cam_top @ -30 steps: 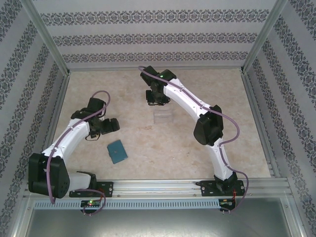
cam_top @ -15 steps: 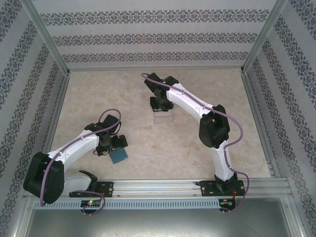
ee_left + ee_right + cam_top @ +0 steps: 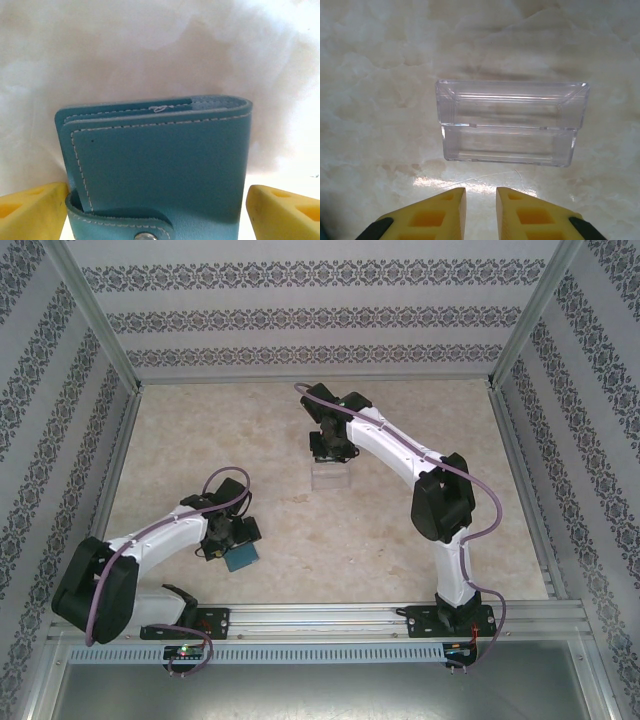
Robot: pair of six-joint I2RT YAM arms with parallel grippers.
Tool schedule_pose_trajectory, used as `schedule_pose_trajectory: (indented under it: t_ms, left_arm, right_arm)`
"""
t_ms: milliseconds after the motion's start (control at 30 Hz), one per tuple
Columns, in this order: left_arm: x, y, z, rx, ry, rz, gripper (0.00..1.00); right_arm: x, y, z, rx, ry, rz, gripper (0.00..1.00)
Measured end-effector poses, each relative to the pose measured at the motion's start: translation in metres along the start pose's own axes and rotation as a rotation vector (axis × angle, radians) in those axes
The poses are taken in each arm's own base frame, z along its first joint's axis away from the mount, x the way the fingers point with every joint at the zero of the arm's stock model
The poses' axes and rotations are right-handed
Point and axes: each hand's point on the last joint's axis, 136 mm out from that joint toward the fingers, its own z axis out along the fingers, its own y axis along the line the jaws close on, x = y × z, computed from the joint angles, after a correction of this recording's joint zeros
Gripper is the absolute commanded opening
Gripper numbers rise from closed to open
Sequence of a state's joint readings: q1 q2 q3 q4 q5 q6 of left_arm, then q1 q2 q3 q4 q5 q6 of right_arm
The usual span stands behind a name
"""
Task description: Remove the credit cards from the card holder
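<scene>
The card holder (image 3: 241, 559) is a teal folding wallet lying closed on the marble table, its tab snapped shut. In the left wrist view the card holder (image 3: 160, 170) sits between my yellow fingers (image 3: 30, 212). My left gripper (image 3: 157, 212) is open wide and straddles it, with a thin gap at the right finger. From above, the left gripper (image 3: 232, 538) sits low over the wallet's far edge. The credit cards are hidden. My right gripper (image 3: 480, 210) has its fingers a narrow gap apart with nothing between them. It hovers just short of a clear tray.
The clear plastic tray (image 3: 512, 86) looks empty and stands mid-table under the right gripper (image 3: 330, 452); from above, the tray (image 3: 331, 479) is faint. Patterned walls with metal posts (image 3: 95, 325) enclose the table. A metal rail (image 3: 320, 618) runs along the near edge.
My left arm swung in and down from the left until its open fingers came over the wallet. The right gripper drifted slightly right above the tray.
</scene>
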State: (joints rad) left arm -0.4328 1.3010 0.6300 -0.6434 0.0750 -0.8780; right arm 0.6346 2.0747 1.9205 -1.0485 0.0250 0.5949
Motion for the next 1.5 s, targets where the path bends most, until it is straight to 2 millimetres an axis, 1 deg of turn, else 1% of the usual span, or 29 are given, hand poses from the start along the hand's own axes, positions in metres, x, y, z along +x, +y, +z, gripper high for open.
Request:
schedule_pose_trajectory:
  t_ms: [100, 200, 333, 467, 600, 767, 933, 1233, 1300, 1433, 1500]
  left_arm:
    - [0.0, 0.001, 0.003, -0.008, 0.006, -0.002, 0.86]
    - [0.0, 0.001, 0.003, -0.009, 0.006, -0.003, 0.79]
    - [0.0, 0.002, 0.003, -0.012, 0.005, -0.002, 0.75]
    - [0.002, -0.004, 0.002, 0.004, 0.008, 0.009, 0.74]
    - [0.003, -0.015, 0.001, 0.018, 0.024, 0.042, 0.73]
    - [0.002, -0.043, 0.001, 0.031, 0.036, 0.106, 0.73]
    - [0.005, -0.08, 0.003, 0.045, 0.056, 0.199, 0.73]
    - [0.022, -0.17, 0.012, 0.099, 0.084, 0.387, 0.73]
    - [0.026, -0.186, 0.013, 0.113, 0.089, 0.419, 0.73]
    - [0.031, -0.212, 0.017, 0.129, 0.098, 0.466, 0.74]
    - [0.033, -0.218, 0.019, 0.135, 0.102, 0.48, 0.74]
  right_arm:
    - [0.0, 0.0, 0.0, 0.0, 0.001, 0.0, 0.23]
    - [0.001, 0.0, 0.001, 0.001, 0.002, -0.001, 0.23]
    - [0.003, -0.002, 0.002, 0.005, 0.008, -0.003, 0.23]
    - [0.007, -0.005, 0.0, 0.008, 0.01, -0.005, 0.23]
    - [0.016, -0.012, -0.006, 0.011, 0.015, -0.004, 0.23]
    - [0.031, -0.027, -0.012, 0.015, 0.023, 0.008, 0.23]
    - [0.046, -0.053, -0.011, 0.022, 0.036, 0.048, 0.23]
    - [0.071, -0.098, -0.013, 0.047, 0.041, 0.123, 0.23]
    - [0.075, -0.106, -0.014, 0.051, 0.041, 0.137, 0.23]
    - [0.082, -0.119, -0.014, 0.061, 0.043, 0.162, 0.23]
    - [0.086, -0.125, -0.014, 0.065, 0.043, 0.176, 0.23]
